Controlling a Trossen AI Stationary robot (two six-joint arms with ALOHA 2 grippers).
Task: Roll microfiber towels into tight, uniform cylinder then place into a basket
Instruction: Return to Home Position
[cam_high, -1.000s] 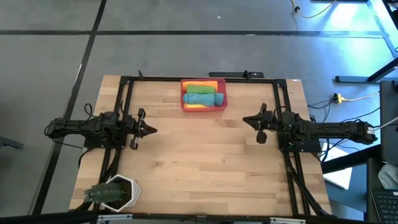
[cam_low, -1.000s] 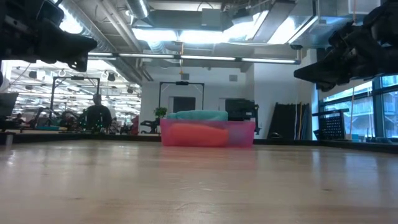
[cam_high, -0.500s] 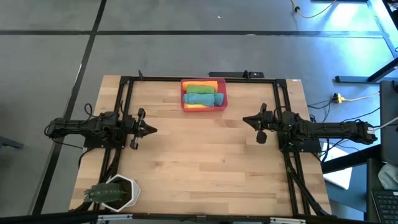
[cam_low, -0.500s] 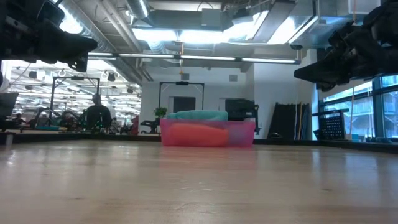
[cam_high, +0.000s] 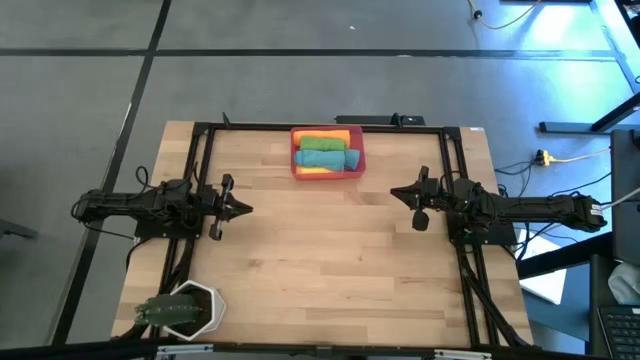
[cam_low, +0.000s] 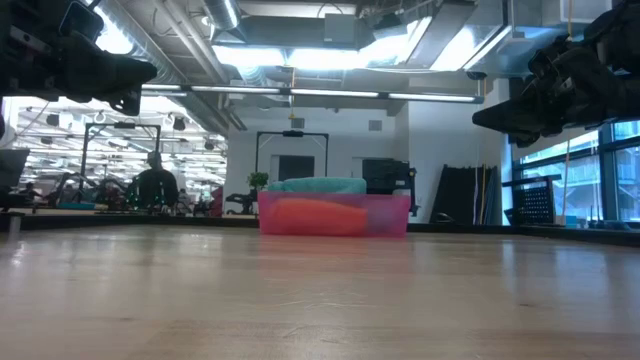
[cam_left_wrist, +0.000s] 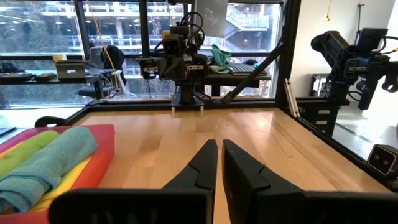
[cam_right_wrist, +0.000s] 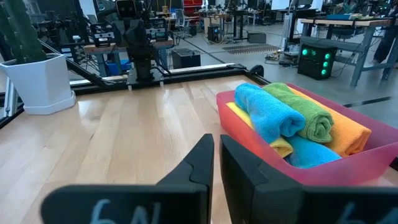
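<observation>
Both pincers pressed together and empty, parked at the sides; rolled towels sit in the basket.

My left pincer (cam_high: 240, 209) hangs above the left side of the table (cam_high: 330, 270) with its tips pointing inward and its fingers (cam_left_wrist: 205, 163) nearly touching, nothing between them. My right pincer (cam_high: 395, 193) mirrors it on the right side, also closed on nothing. The basket (cam_high: 328, 177) stands at the far edge, mid-width, so it is far and inward from both pincers. By my read the right pincer is slightly nearer. The towels (cam_high: 326, 152) are stacked inside with their long axes running left to right: yellow and orange beneath, green and teal on top. I see no loose cloth on the wood. The plant pot (cam_high: 185, 308) is at the near left corner, well clear. I judge the job done, so neither arm needs to reach for the basket.
</observation>
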